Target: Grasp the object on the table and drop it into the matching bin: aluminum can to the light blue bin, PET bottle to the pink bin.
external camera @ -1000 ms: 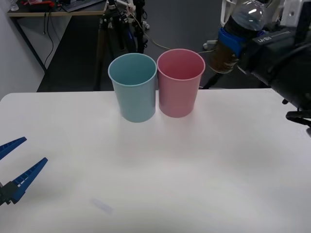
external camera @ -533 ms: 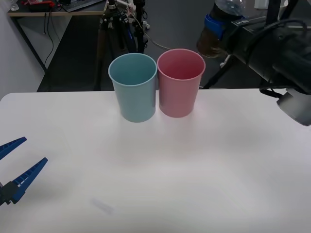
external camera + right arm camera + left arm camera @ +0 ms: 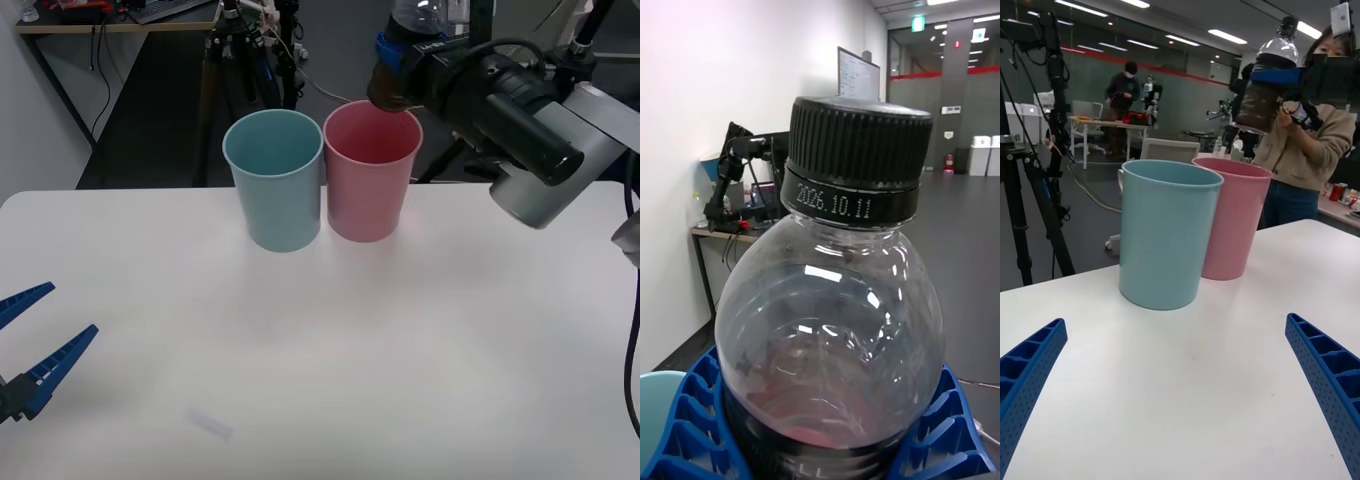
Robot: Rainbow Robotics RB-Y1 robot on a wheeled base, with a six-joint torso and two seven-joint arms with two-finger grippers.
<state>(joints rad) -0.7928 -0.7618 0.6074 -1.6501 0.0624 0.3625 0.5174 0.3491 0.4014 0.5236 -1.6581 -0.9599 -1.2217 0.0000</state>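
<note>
The right hand (image 3: 400, 62) was clamped on the upright PET bottle (image 3: 405, 50), which hung just above the far rim of the pink bin (image 3: 370, 175) near the bench's (image 3: 320, 340) far edge. Its long axis pointed straight down, so release looked close. The left hand (image 3: 30, 345) lay open and empty at the bench's left edge.

This looks like a robotics lab set inside an open office hall. Past the white table (image 3: 320, 340) stand black camera tripods (image 3: 225, 50) on dark carpet with loose cables, and a desk (image 3: 1105, 127) farther back carries robot hardware. The ceiling has long strip lights (image 3: 1232, 36), a green exit sign (image 3: 918, 23) hangs in the hall, and a monitor (image 3: 857, 75) stands by the white wall.
</note>
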